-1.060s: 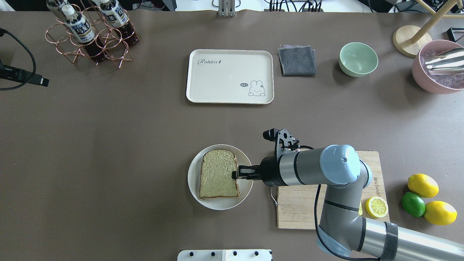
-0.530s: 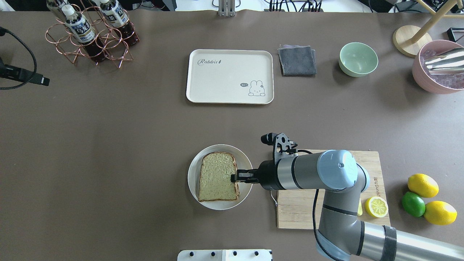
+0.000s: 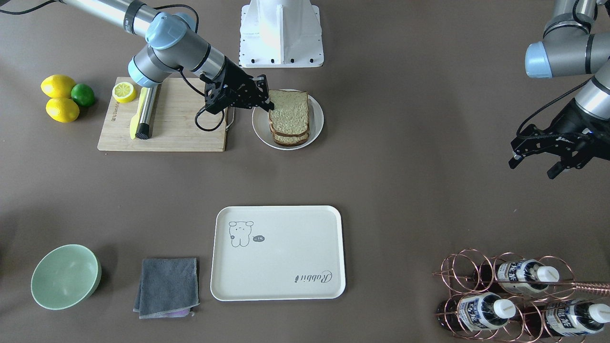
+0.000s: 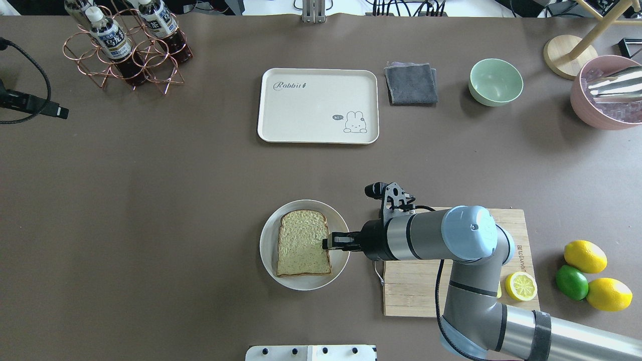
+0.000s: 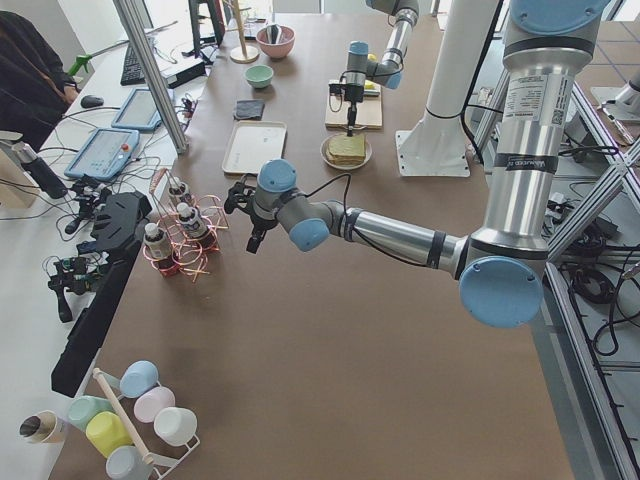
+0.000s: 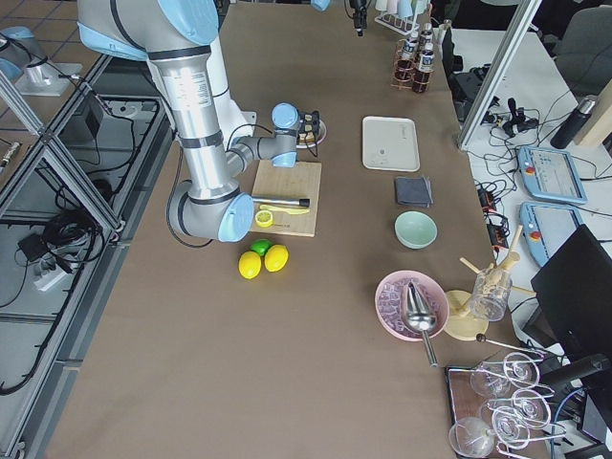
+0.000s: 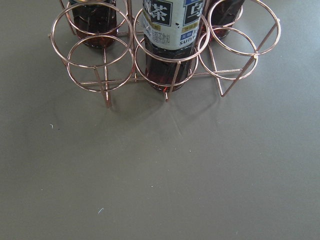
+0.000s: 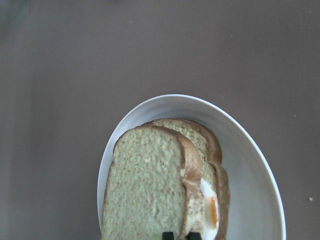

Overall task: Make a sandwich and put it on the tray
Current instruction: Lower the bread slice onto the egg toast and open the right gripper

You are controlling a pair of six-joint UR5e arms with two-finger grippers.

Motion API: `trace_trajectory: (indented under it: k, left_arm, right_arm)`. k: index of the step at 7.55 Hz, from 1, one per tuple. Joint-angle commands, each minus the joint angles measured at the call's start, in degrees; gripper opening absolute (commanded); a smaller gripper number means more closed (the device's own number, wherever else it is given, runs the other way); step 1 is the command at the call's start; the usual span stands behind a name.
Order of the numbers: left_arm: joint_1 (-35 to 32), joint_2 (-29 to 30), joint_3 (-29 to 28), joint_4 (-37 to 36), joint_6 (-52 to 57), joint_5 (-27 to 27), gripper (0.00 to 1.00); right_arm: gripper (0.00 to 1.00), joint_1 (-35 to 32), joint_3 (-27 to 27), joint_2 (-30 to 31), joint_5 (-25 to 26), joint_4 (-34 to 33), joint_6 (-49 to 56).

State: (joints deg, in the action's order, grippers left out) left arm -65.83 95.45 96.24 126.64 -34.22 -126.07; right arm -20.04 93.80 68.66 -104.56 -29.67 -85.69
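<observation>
Right gripper [image 4: 326, 243] slanting down at sandwich [image 4: 302, 243] edge

Right gripper [image 4: 326, 243], lower centre overhead, is pinching the sandwich [image 4: 302, 243] edge on a forearm slanting down; left gripper [image 3: 533, 169], front view's right edge, is hanging with jaws parted.

Green bowl [image 4: 496, 81], grey cloth [image 4: 411, 83], wooden board [image 4: 411, 291], halved lemon [image 4: 521, 286], lime [image 4: 572, 282]

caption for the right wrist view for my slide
Right gripper pinches the near edge of the sandwich, egg showing between slices, on the white plate.
</observation>
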Motion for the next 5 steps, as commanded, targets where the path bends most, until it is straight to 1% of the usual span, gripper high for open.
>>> trace_trajectory:
  k: [1,4,5]
  left_arm:
    - [0.0,0.0,-0.4,0.1,0.0,-0.1,0.97]
    - [0.0,0.0,-0.4,0.1,-0.6,-0.1,0.97]
    - [0.3,0.8,-0.1,0.1,-2.7,-0.1,0.97]
  right_arm:
    - [0.99,0.0,0.3,0.2,1.0,0.0,-0.4]
    - [1.0,-2.2,2.7,0.3,0.3,-0.3,-1.8]
    - [1.0,-3.2,3.4,0.8,-0.4,-0.6,-1.9]
